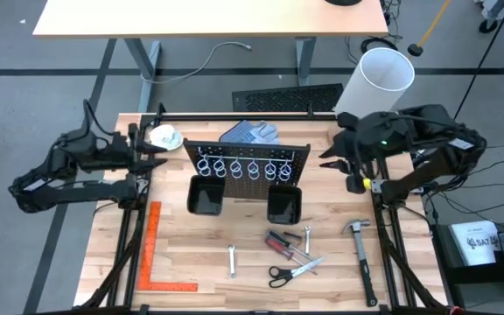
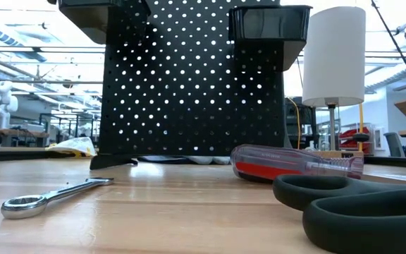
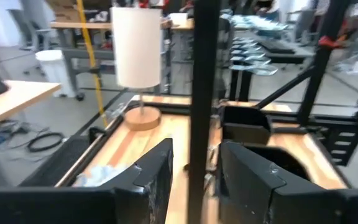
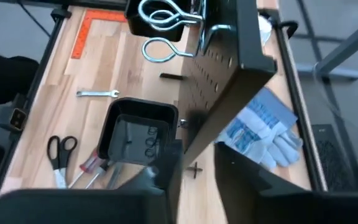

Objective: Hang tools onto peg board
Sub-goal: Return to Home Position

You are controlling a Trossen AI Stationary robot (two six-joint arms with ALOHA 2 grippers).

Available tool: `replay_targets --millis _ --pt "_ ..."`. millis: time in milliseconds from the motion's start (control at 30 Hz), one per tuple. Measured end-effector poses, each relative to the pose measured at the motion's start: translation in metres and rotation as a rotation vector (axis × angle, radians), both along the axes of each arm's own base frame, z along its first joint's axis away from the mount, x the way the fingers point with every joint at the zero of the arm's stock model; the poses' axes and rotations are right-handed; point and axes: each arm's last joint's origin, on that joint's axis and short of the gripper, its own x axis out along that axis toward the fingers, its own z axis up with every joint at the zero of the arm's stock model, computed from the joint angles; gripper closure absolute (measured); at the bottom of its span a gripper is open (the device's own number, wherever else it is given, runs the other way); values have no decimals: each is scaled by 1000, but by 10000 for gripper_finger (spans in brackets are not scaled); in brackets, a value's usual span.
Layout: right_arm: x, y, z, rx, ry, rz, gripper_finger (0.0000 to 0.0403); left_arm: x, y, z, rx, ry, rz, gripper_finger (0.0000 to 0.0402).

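Scissors [image 2: 361, 212], screwdriver [image 2: 287, 164] and wrench [image 2: 48, 200] lie on your counter [image 2: 175, 219]. The peg board [image 2: 189, 77] rings [image 1: 243, 166] hang empty, so nothing's hung yet. The left hand [image 1: 154, 150] and right hand [image 1: 331, 157] flank it, fingers apart.

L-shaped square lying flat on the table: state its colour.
The L-shaped square is orange; the high view shows it best.

Both arms are built of matt black, angular housings joined by rounded joints. The left arm [image 1: 68, 171] is dark throughout. On the right arm [image 1: 409, 144] a small green light [image 1: 383, 140] and a yellow mark [image 1: 367, 183] are seen. The left gripper [image 1: 163, 150] and the right gripper [image 1: 326, 158] are each fitted with two broad, dark, flat-faced fingers [image 3: 247, 180], paler where the edges are scuffed.
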Motion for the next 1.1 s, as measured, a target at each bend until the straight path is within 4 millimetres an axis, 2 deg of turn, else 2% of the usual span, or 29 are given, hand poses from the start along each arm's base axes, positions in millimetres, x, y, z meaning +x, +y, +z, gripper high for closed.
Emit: replay_targets --millis 100,167,300,333,500,633,900,1100 --pt "-10 3 -7 -20 -56 -1 362 -9 -1 -3 24 15 48 276" --pt "-15 5 -16 -24 -121 18 391 -13 -1 -4 31 9 67 305" --pt "-24 7 -48 -27 -258 52 397 -15 -1 -4 34 -1 67 381" --pt "-26 7 -58 -26 -291 57 399 -15 -1 -4 34 0 67 390" --pt "-38 6 -104 -25 -499 69 402 -13 -1 -4 55 -21 67 395" --pt "-45 5 -135 -46 -663 79 402 -3 1 -9 68 -100 42 397" --pt "-55 3 -182 -69 -773 93 402 25 6 -59 8 -64 5 399" --pt "-66 1 -213 -89 -873 97 403 16 3 -76 36 -96 -17 400"
